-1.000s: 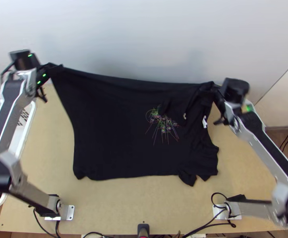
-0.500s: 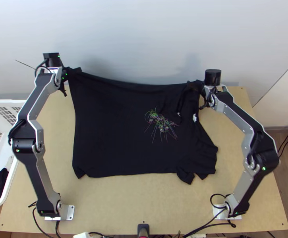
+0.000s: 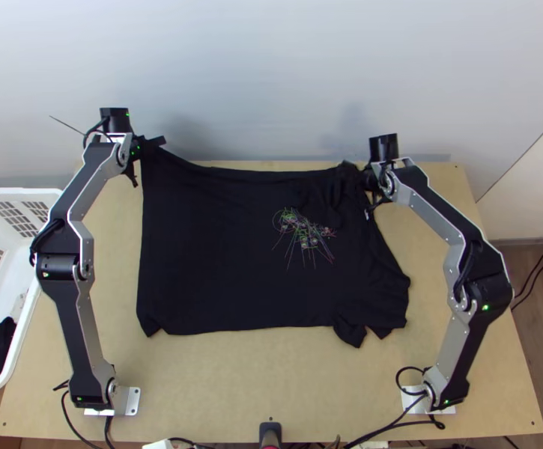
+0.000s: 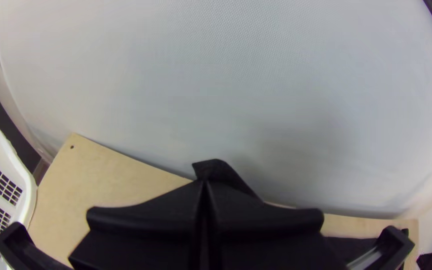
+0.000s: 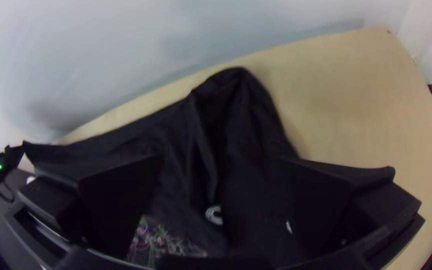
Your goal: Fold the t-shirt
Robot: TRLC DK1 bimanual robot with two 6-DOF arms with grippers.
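A black t-shirt (image 3: 211, 262) with a small coloured print lies mostly spread on the table, its right side rumpled. My left gripper (image 3: 149, 144) holds its far left corner raised at the table's back edge. In the left wrist view, a dark flap of the t-shirt (image 4: 218, 170) sticks out past my left gripper (image 4: 204, 184), whose fingers are together. My right gripper (image 3: 359, 177) is over the far right corner. Seen from the right wrist, my right gripper (image 5: 222, 167) stands open, fingers wide apart above the creased t-shirt (image 5: 231, 105).
A white basket (image 3: 24, 299) with a dark cloth inside stands at the table's left. Behind the table rises a pale wall (image 3: 271, 75). Bare wood of the table (image 3: 226, 382) shows in front of the shirt and at its right.
Both grippers have moved inward, the left one rightward with its corner, the right one leftward. The far right corner has been let go, and the shirt's far edge now sags lower.
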